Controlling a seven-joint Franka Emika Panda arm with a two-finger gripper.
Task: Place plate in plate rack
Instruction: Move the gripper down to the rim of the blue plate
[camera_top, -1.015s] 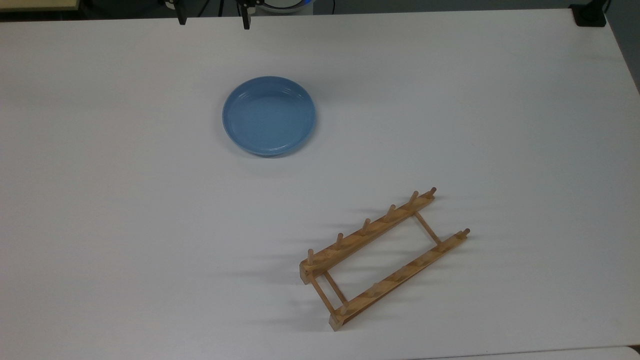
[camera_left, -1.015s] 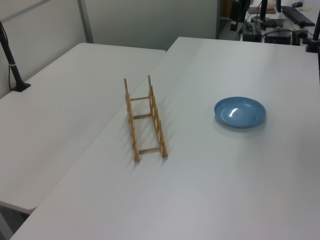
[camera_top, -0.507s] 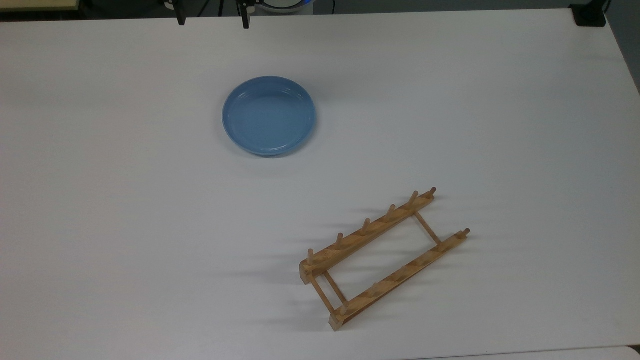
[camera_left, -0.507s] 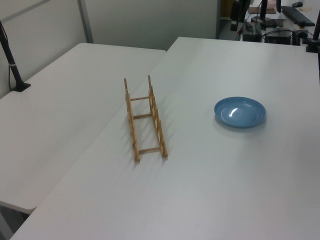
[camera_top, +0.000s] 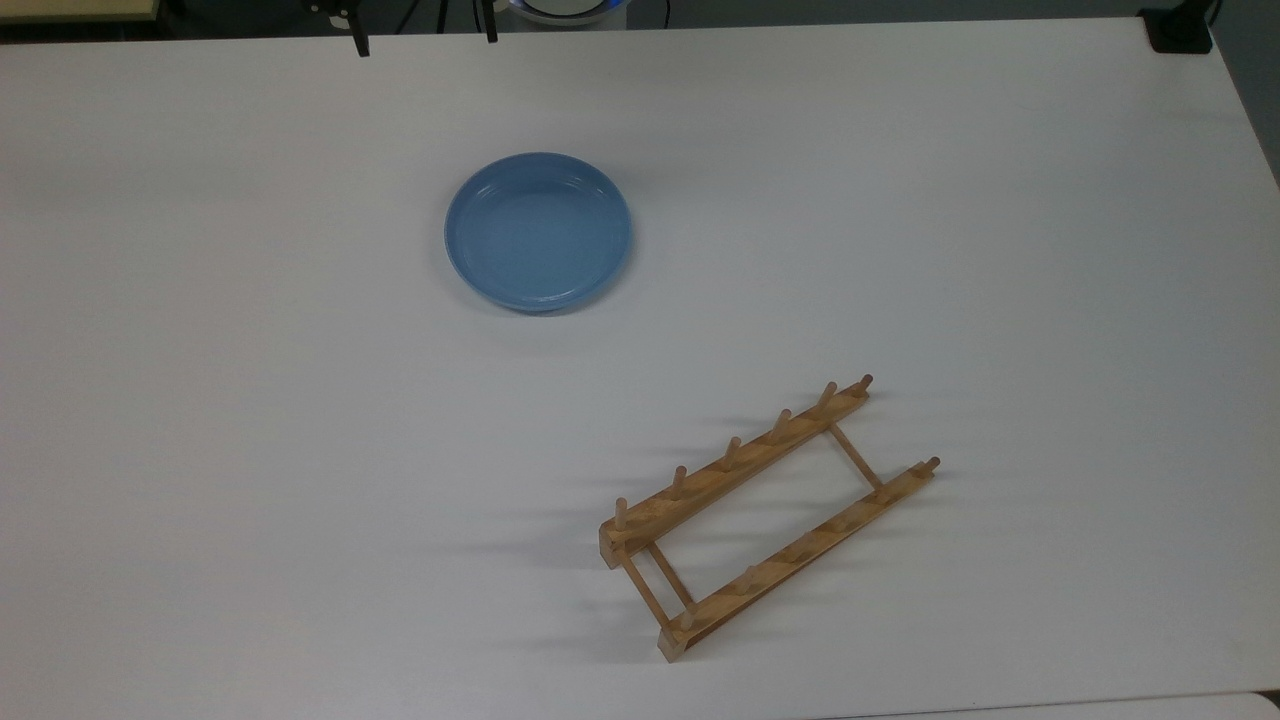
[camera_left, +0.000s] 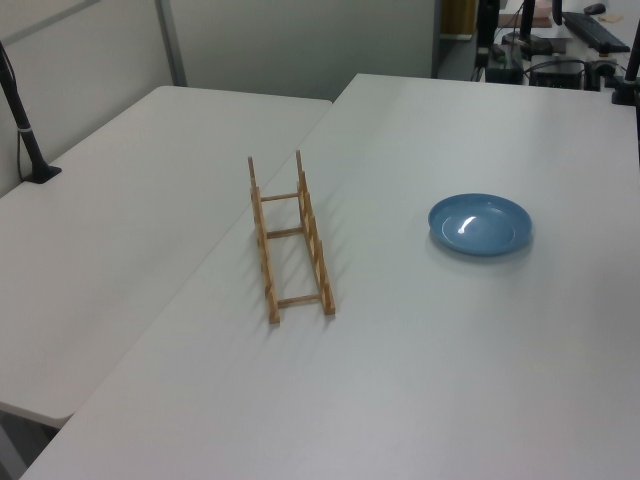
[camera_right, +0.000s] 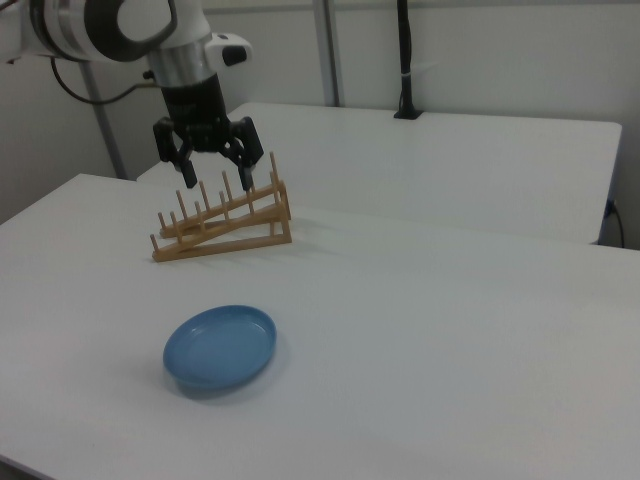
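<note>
White table (camera_top: 900, 200), 2nd table (camera_left: 120, 230) alongside. Plate (camera_top: 538, 231) flat, well apart from rack (camera_top: 765, 518). Gripper (camera_right: 216, 171) up in air, fingers spread wide, apparently empty.

I'm looking into a lab or office: plain white tables (camera_left: 150, 200) pushed together, grey partition walls (camera_left: 300, 40), a clamped camera pole (camera_right: 405, 60)

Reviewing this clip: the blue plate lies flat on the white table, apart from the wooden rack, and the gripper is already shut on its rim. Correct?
Not quite. The gripper is open and holds nothing; in the right view it hangs in the air, clear of the plate. The rest stands: the plate lies flat on the white table, apart from the rack, as the top view shows.
</note>
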